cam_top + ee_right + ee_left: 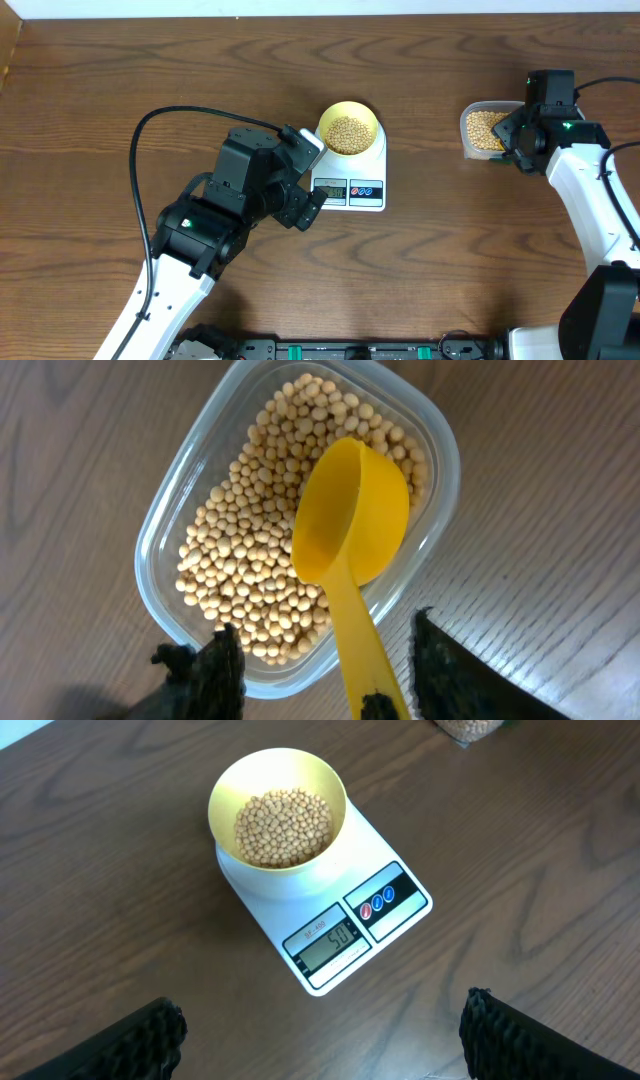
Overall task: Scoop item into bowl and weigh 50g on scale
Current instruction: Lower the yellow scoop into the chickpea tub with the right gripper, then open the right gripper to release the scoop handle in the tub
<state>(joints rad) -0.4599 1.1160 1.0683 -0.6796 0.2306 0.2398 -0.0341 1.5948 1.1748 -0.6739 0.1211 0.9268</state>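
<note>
table: brown wood-grain | far edge: pale strip | light: even

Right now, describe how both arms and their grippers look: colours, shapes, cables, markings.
Both arms have smooth white links joined by blocky black joint housings. The left arm carries a looping black cable and a small green light; the right arm shows green lights too. The left gripper and right gripper have black, rough-textured fingers. No readable markings.
</note>
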